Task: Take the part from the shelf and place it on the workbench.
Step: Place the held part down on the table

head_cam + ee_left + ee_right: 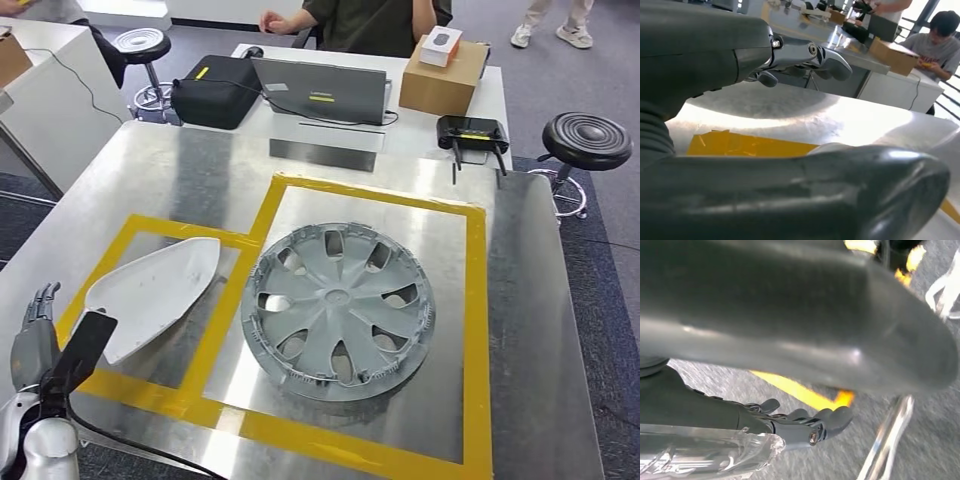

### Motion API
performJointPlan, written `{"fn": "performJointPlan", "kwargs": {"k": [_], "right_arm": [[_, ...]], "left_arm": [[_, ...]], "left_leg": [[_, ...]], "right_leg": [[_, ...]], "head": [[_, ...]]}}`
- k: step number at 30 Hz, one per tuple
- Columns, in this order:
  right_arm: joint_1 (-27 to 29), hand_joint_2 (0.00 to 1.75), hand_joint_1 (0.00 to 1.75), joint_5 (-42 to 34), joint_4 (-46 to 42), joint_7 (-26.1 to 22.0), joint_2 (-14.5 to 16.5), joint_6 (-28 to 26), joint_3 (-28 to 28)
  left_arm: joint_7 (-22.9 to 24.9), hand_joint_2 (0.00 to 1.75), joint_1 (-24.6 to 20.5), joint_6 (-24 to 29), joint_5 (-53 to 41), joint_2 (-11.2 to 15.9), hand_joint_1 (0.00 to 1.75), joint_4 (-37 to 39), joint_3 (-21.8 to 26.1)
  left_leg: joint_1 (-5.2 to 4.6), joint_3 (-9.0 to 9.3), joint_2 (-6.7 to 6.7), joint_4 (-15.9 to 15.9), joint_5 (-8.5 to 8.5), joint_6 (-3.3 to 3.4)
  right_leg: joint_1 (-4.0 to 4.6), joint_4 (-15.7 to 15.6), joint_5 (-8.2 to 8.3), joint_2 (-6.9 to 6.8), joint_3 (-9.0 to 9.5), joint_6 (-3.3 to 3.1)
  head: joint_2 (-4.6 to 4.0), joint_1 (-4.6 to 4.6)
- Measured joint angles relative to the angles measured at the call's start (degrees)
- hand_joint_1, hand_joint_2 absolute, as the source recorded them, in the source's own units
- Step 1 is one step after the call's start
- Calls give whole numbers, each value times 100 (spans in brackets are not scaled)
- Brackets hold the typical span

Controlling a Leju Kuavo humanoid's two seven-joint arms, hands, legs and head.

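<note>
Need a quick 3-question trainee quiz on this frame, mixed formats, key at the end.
1. True or false: the grey wheel cover lies inside the larger yellow tape rectangle on the metal workbench.
2. Multiple choice: the white shell part lies where? A) stacked on the wheel cover B) in the smaller taped rectangle to the wheel cover's left C) on the cardboard box
3. Fill the blank: the left hand hovers near the bench's left edge, holding ____.

Key: 1 true; 2 B; 3 nothing
</note>
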Motion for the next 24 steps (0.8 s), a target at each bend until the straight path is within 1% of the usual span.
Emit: {"fn": "performJointPlan", "kwargs": {"k": [2,3,4,5,7,8,9,10,11,12,13,14,15,16,17,18,19,20,21,22,23,24], "right_arm": [[-2,0,0,-1,-5,3,7,2,2],[-4,0,0,0,-7,2,7,3,2],[-4,0,0,-1,-9,1,7,3,3],[-4,0,0,-1,-10,0,7,4,4],[1,0,0,0,-11,-1,7,4,5],[7,0,0,1,-11,-1,7,5,5],[12,0,0,1,-11,-1,7,7,4],[15,0,0,1,-11,-1,7,13,4],[14,0,0,1,-11,-1,7,22,3],[12,0,0,1,-11,-2,7,33,3],[10,0,0,1,-11,-4,7,45,3],[9,0,0,2,-11,-6,7,54,3],[8,0,0,3,-11,-8,7,58,3],[9,0,0,7,-11,-8,7,61,3],[10,0,0,11,-11,-5,8,61,3],[13,0,0,18,-11,2,8,59,3],[17,0,0,26,-11,16,9,53,3],[20,0,0,35,-11,31,10,46,3],[22,0,0,47,-12,46,11,40,3],[20,0,0,59,-13,60,14,33,4],[18,0,0,71,-15,68,16,29,4],[16,0,0,84,-19,77,18,26,5]], "left_arm": [[1,0,-4,2,1,2,0,1,7],[1,0,-3,2,2,3,0,3,9],[1,0,-2,2,2,4,0,4,12],[1,0,-3,2,3,5,0,5,14],[1,0,-4,5,3,6,0,5,14],[1,0,-4,7,3,6,0,5,15],[1,0,-4,9,3,6,0,5,15],[-3,0,-4,10,3,6,0,5,16],[-10,0,-4,12,4,6,0,5,16],[-18,0,-6,15,4,6,0,5,15],[-28,0,-12,18,5,7,0,5,14],[-40,0,-19,23,9,7,0,4,13],[-55,0,-25,29,15,7,0,4,13],[-70,0,-30,34,23,6,0,3,16],[-89,0,-31,39,32,4,0,3,20],[-104,0,-34,42,40,1,0,3,23],[-116,0,-37,43,45,-2,0,3,25],[-125,0,-39,46,48,-4,0,3,25],[-130,0,-42,49,50,-7,0,3,25],[-132,0,-42,52,52,-7,0,3,26],[-133,0,-41,56,55,-7,0,3,28],[-134,0,-40,59,57,-7,0,3,31]], "left_leg": [[12,-17,-6,10,41,-76],[21,-41,7,30,3,-100],[26,-92,29,132,-130,-112],[22,-181,57,356,-358,-113],[-3,-427,99,1110,-945,-96],[-16,-517,104,1470,-1141,-87],[-26,-528,105,1687,-1223,-70],[-38,-436,105,1697,-1195,-44],[-53,-235,105,1497,-1093,-10],[-69,49,107,1147,-974,28],[-91,353,113,735,-909,63],[-111,586,117,401,-880,88],[-129,720,119,181,-884,106],[-148,760,119,82,-899,123],[-157,734,116,71,-874,147],[-159,702,119,59,-838,186],[-158,670,124,52,-793,231],[-153,629,127,42,-740,276],[-150,573,126,35,-683,311],[-159,507,116,37,-627,334],[-169,433,102,39,-568,348],[-181,353,81,41,-507,354]], "right_leg": [[17,75,10,25,-105,-170],[23,91,34,13,-146,-247],[28,92,76,-3,-184,-311],[33,87,132,-22,-235,-361],[61,90,246,-46,-357,-410],[80,92,299,-60,-430,-421],[100,94,350,-72,-500,-427],[116,95,395,-82,-565,-426],[128,95,437,-88,-622,-419],[135,96,478,-89,-667,-403],[146,98,515,-89,-706,-378],[153,98,553,-90,-732,-347],[159,96,593,-92,-748,-310],[160,86,635,-95,-759,-271],[152,66,679,-97,-758,-233],[141,60,698,-96,-767,-197],[131,94,643,-95,-797,-168],[127,218,491,-93,-851,-143],[124,476,242,-91,-943,-126],[126,836,-52,-90,-1053,-113],[129,1225,-298,-90,-1150,-105],[133,1537,-435,-89,-1199,-107]], "head": [[0,-28],[0,-38],[0,-49],[0,-60],[0,-83],[0,-91],[0,-93],[0,-92],[0,-93],[0,-93],[0,-96],[0,-95],[0,-101],[1,-107],[1,-109],[1,-115],[1,-108],[0,-97],[0,-86],[0,-76],[0,-73],[0,-73]]}}
